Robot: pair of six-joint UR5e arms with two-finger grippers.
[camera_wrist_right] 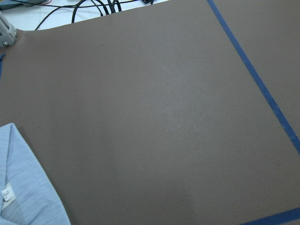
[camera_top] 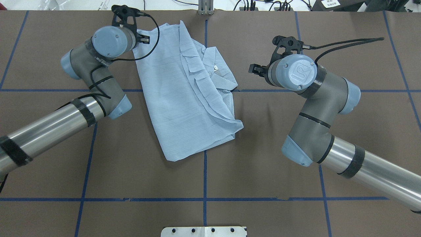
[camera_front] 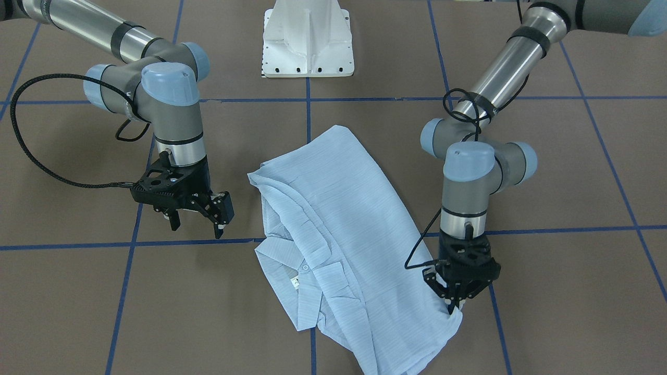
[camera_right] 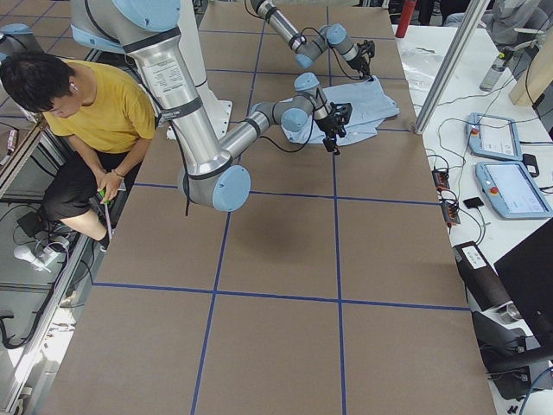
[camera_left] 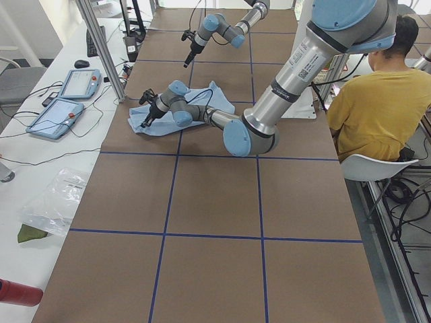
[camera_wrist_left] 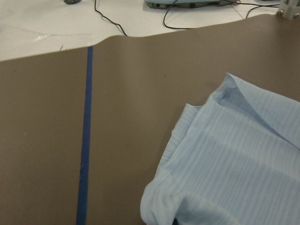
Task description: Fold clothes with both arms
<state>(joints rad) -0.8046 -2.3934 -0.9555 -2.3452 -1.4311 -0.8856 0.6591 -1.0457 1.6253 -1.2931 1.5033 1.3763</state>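
The light-blue striped shirt lies partly folded and rumpled on the brown table, collar and white neck label facing up; it also shows in the overhead view. My left gripper points down, shut on the shirt's edge at its far corner; its wrist view shows that cloth corner. My right gripper is open and empty, hovering above the table beside the shirt's collar side, apart from it. Its wrist view shows bare table and a bit of collar.
The white pedestal base stands at the robot's side of the table. Blue tape lines cross the brown surface. A seated person in yellow is beside the table. Teach pendants and cables lie beyond the far edge.
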